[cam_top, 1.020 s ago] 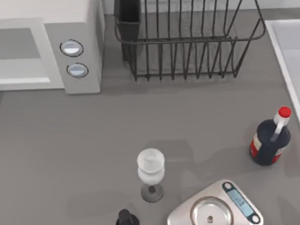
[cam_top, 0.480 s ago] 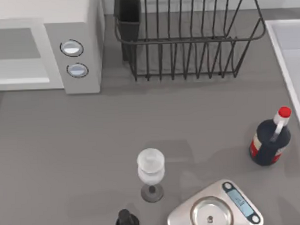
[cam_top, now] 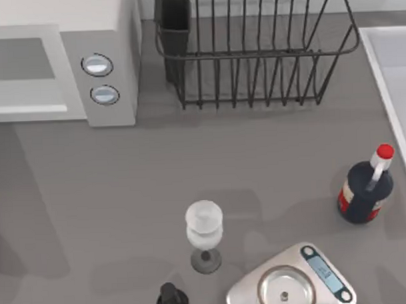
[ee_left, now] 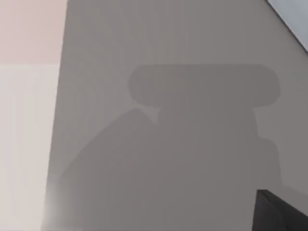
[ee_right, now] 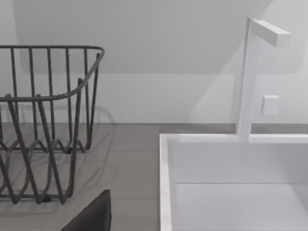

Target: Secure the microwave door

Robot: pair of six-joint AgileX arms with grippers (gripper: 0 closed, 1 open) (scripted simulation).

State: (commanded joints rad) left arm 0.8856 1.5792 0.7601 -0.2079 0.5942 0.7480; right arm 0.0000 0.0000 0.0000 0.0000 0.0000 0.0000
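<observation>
The off-white microwave (cam_top: pixel 112 22) stands at the table's back left, its grey control panel carrying two silver knobs (cam_top: pixel 97 65). To their left is the microwave's open cavity, seen through its white front frame; the door stands open, out of the top view. A dark fingertip (ee_left: pixel 281 211) of my left gripper shows over bare grey table under a broad shadow. Another dark fingertip (ee_right: pixel 91 216) belongs to my right gripper, low near the dish rack.
A black wire dish rack (cam_top: pixel 253 50) stands behind the middle, a white sink (ee_right: pixel 231 178) with a faucet at the right. A wine glass (cam_top: pixel 204 235), a dark red-capped bottle (cam_top: pixel 365 186), a silver scale (cam_top: pixel 291 282) and a small black object (cam_top: pixel 172 300) stand in front.
A broad shadow has spread over the table's left side, below the microwave. The pale lit strip on the cavity floor looks a little thinner than before. Nothing else has moved.
</observation>
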